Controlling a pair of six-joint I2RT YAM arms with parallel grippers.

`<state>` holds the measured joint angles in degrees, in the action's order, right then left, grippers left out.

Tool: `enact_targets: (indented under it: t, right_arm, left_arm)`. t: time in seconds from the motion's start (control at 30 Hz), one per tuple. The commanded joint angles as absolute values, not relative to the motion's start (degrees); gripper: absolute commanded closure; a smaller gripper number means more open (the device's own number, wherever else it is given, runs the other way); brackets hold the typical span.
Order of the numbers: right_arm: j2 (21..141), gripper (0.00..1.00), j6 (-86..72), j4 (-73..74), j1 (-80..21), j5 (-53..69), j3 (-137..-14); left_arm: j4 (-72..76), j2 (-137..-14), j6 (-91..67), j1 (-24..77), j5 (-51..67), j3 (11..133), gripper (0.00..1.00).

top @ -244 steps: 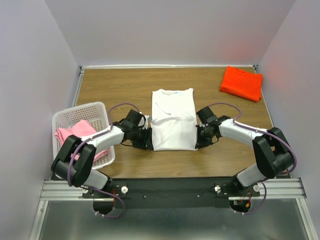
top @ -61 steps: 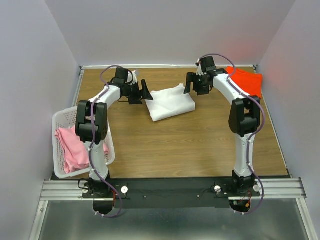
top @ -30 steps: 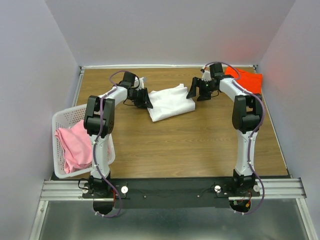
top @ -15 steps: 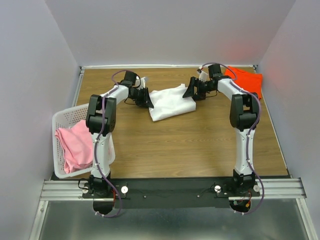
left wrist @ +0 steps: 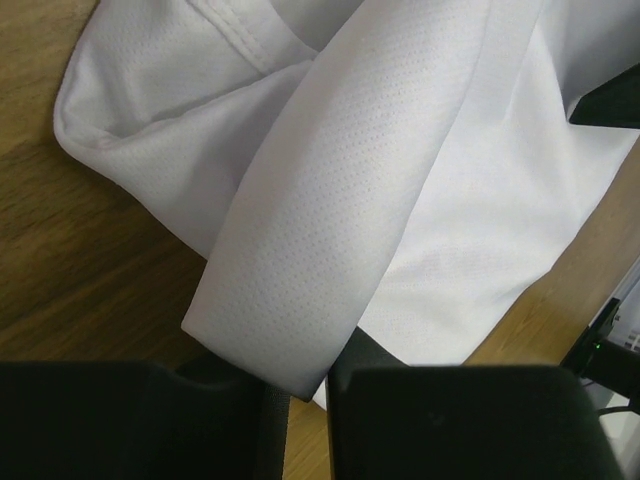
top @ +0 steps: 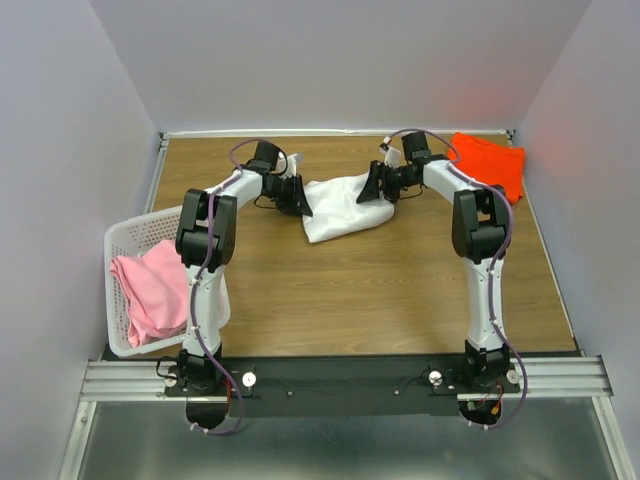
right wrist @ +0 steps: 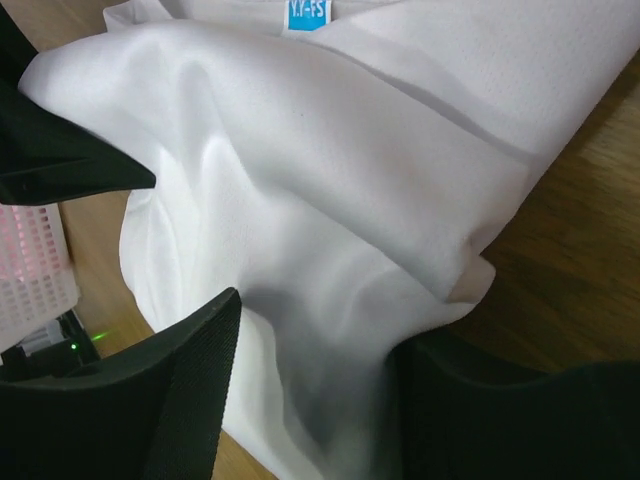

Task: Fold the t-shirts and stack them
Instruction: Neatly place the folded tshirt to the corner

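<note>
The white t-shirt (top: pixel 343 205) lies folded and a little bunched at the far middle of the table. My left gripper (top: pixel 295 196) is at its left edge. In the left wrist view the fingers stand close together on a folded corner of the white t-shirt (left wrist: pixel 340 200), so this gripper (left wrist: pixel 308 388) is shut on it. My right gripper (top: pixel 375 186) is at the shirt's right edge. It is open (right wrist: pixel 318 400), with white cloth (right wrist: pixel 330 200) bulging between its spread fingers. The orange-red t-shirt (top: pixel 487 165) lies folded at the far right. The pink t-shirt (top: pixel 150 290) lies in the basket.
The white lattice basket (top: pixel 124 240) stands at the table's left edge, near the left arm's base. The back wall and the side walls close in the table. Bare wood (top: pixel 360 290) lies between the shirt and the arm bases.
Both grippers have closed in on the white t-shirt from either side. The right gripper moved left onto its right edge. The shirt is more bunched than before.
</note>
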<state>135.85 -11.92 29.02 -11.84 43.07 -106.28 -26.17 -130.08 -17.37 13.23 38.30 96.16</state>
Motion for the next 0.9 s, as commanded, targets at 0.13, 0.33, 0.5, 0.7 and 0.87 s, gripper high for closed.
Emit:
enact_targets:
  t: [0.13, 0.33, 0.5, 0.7, 0.87]
  right_arm:
    - [138.52, 0.71, -11.16, 31.64, -13.27, 36.57, -104.41]
    - [134.31, 1.0, -11.69, 31.82, -13.18, 28.59, -105.2]
    - [129.65, 1.0, -9.94, 33.13, -12.48, 21.28, -105.38]
    - [126.13, 1.0, -5.54, 38.93, -11.16, 8.37, -107.66]
    - [125.59, 0.99, -2.03, 42.0, -9.93, -1.64, -109.59]
  left_arm:
    - [-27.78, -133.86, -16.17, 14.5, 36.47, 96.24, 0.74]
    - [-27.51, -132.72, -16.87, 14.5, 36.21, 98.17, 0.48]
    - [-27.77, -131.31, -16.61, 14.33, 36.12, 98.26, 0.44]
    - [-27.86, -129.55, -15.82, 13.71, 35.95, 96.59, 0.44]
    - [-28.3, -129.29, -14.5, 13.54, 35.77, 94.67, 0.44]
